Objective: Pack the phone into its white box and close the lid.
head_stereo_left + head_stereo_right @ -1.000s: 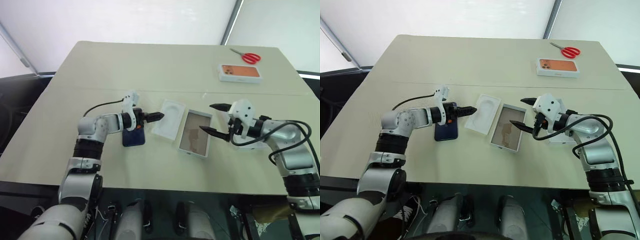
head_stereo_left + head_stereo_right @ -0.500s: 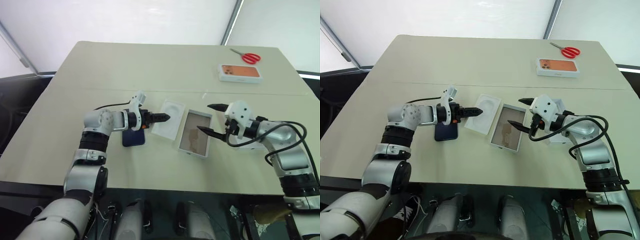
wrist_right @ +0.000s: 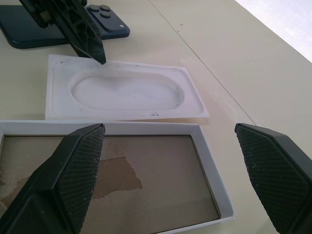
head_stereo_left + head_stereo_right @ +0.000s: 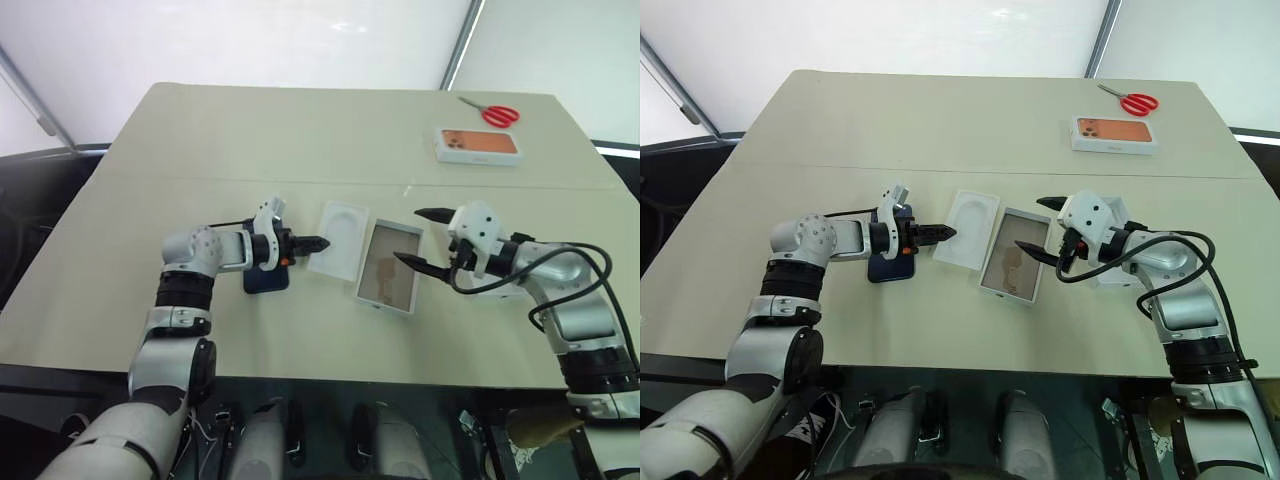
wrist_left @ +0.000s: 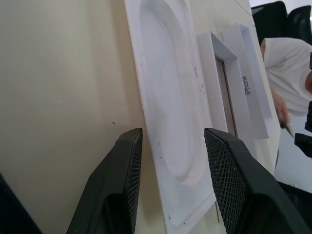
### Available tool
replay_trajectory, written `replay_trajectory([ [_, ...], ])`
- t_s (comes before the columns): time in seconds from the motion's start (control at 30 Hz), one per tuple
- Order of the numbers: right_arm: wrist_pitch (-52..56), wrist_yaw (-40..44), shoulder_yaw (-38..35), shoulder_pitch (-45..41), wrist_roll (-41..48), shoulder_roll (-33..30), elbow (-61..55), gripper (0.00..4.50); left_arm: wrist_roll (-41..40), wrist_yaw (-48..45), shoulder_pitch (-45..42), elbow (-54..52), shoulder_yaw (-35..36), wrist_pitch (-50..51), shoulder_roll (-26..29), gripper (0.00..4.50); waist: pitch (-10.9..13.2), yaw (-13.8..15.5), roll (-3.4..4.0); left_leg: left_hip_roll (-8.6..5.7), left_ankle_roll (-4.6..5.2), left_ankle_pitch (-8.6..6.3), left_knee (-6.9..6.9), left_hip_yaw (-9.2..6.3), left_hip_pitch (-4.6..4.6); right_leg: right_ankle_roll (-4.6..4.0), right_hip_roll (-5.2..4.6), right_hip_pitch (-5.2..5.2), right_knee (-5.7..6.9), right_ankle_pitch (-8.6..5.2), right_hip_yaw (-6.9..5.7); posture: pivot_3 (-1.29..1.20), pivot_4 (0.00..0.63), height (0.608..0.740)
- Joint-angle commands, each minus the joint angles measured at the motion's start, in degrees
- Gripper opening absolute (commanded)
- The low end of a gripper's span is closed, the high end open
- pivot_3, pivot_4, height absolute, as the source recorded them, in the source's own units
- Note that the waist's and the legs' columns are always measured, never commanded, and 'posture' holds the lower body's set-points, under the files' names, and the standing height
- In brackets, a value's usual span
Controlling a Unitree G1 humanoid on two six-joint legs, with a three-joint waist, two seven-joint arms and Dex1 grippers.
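On the beige table (image 4: pixel 330 130), the biggest change we see is in the left arm: against a second ago its elbow has tucked in and the left gripper (image 4: pixel 318 242) has sunk toward the tabletop, tips at the near-left edge of the thin white insert (image 4: pixel 340 238). Its jaws, spread wide a moment earlier, have drawn in and are now only part open, straddling that edge in the left wrist view without yet pinching it. We judge this as an attempt to shift or lift the insert, not the phone, so packing has not begun.

The right gripper (image 4: pixel 424 240) hovers with jaws spread wide over the 3 o'clock side of the white box (image 4: pixel 389 266), as it did before, holding nothing.

The white box lies empty, brownish floor showing, long axis running roughly 12 to 6 o'clock, tilted slightly toward 1. The lid (image 5: pixel 249 83) sits just beyond it, partly hidden under the right arm.

The phone (image 4: pixel 266 278) lies flat at 9 o'clock of the insert, under the left wrist, long axis also near 12 to 6; in the right wrist view its camera cluster is on the right-hand end.
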Motion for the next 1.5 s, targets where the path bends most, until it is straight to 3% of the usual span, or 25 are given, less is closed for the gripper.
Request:
replay_trajectory([
  [0.03, -1.2, -0.4, -0.7, -1.3, 0.1, 0.3, -0.8, 4.5, -0.9, 0.9, 0.5, -2.0, 1.2, 0.5, -0.3, 2.15, 0.0, 0.0, 0.0, 0.0, 0.0, 0.0, 0.0, 0.0, 0.01, 0.0, 0.0, 0.0, 0.0, 0.0, 0.0, 0.0, 0.15, 0.738],
  [0.1, -1.1, -0.3, -0.7, -1.4, 0.2, 0.3, -0.9, 4.5, -1.0, 1.7, 0.6, -2.0, 1.9, 0.7, -0.7, 1.88, 0.0, 0.0, 0.0, 0.0, -0.01, 0.01, 0.0, 0.0, 0.01, 0.0, 0.0, 0.0, 0.01, 0.0, 0.0, 0.0, 0.15, 0.738],
  [0.27, -1.1, -0.3, -0.7, -1.6, 0.0, 0.3, -0.8, 4.5, -1.6, 2.5, 0.9, -2.4, 2.7, 1.2, -1.2, 0.04, 0.0, 0.0, 0.01, 0.0, -0.01, 0.01, 0.0, 0.0, 0.04, 0.0, 0.0, 0.02, 0.02, 0.0, 0.0, 0.0, 0.15, 0.738],
  [0.57, 0.3, 0.2, -1.2, -0.9, 1.0, 0.2, -1.6, 4.5, -4.4, 4.6, 0.6, -1.9, 7.6, 2.5, -1.9, 0.04, 0.0, -0.1, 0.01, 0.0, -0.02, 0.01, 0.0, 0.0, 0.04, 0.0, 0.0, 0.02, 0.03, 0.0, 0.01, 0.0, 0.15, 0.738],
  [0.8, 15.0, 6.1, -0.4, 3.8, 11.5, -1.8, -12.5, 4.5, -9.9, 9.9, -0.6, -4.5, 17.5, 3.4, -3.4, 0.04, 0.0, 0.0, -0.01, 0.02, -0.02, 0.01, 0.0, -0.06, 0.03, 0.0, -0.01, 0.02, 0.03, 0.0, 0.05, 0.0, 0.15, 0.738],
  [0.93, 15.8, 7.4, 5.0, 7.8, 8.4, -3.2, -17.6, 4.5, -11.4, 12.4, 0.2, -7.8, 19.7, 2.5, -3.8, 0.04, 0.0, 0.3, -0.03, 0.01, -0.02, 0.01, 0.0, -0.07, 0.02, 0.0, -0.02, 0.02, 0.03, 0.0, 0.05, 0.0, 0.15, 0.738],
  [1.1, 11.4, 4.8, 9.5, 8.5, 1.1, -2.5, -14.0, 4.5, -11.0, 13.6, 1.8, -10.9, 18.6, 1.3, -3.7, 0.04, 0.0, 0.3, -0.03, -0.01, -0.04, 0.0, 0.0, -0.06, 0.02, -0.01, -0.03, 0.02, 0.02, 0.0, 0.06, 0.0, 0.15, 0.738],
  [1.23, 10.1, 5.1, 10.4, 8.3, -0.1, -2.0, -11.3, 3.16, -11.6, 14.4, 2.9, -12.8, 18.2, 0.9, -4.0, 0.0, 0.0, 0.3, -0.03, -0.02, -0.04, 0.0, 0.0, -0.05, 0.02, -0.01, -0.01, 0.02, 0.03, 0.0, 0.04, 0.0, 0.15, 0.738],
  [1.43, 5.5, 6.5, 12.4, 6.2, -3.5, -2.0, -7.9, 0.12, -12.2, 15.7, 3.5, -13.8, 18.3, 0.6, -4.5, 0.0, 0.0, 0.3, -0.04, -0.02, -0.04, 0.01, 0.01, -0.05, 0.03, 0.0, 0.0, 0.03, 0.03, 0.0, 0.0, 0.0, 0.15, 0.738],
  [1.5, 3.6, 7.2, 13.0, 4.6, -4.1, -1.5, -6.4, 0.05, -13.0, 16.2, 3.0, -13.3, 19.1, 0.5, -4.7, 0.0, 0.0, 0.2, -0.05, -0.01, -0.04, 0.01, 0.01, -0.05, 0.04, 0.0, 0.01, 0.03, 0.03, 0.0, 0.0, 0.0, 0.15, 0.738],
])
